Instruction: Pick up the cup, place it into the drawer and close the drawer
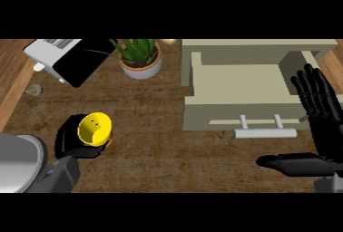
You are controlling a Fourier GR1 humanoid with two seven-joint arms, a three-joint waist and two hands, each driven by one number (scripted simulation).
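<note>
Cup (94, 128) — left hand (72, 138) holds it | drawer (237, 93) open — brown counter (154, 145)

- Left forearm (60, 174), grey, comes in from the view's lower left corner and slants up toward the middle left.
- Left hand (70, 136), black, sits at the end of it, fingers curled round the cup (94, 128).
- Right hand (318, 113), black, shows at the view's right edge, fingers straight and pointing up, thumb (288, 163) stretched out to the left.
- Right forearm barely shows at the lower right corner.
</note>
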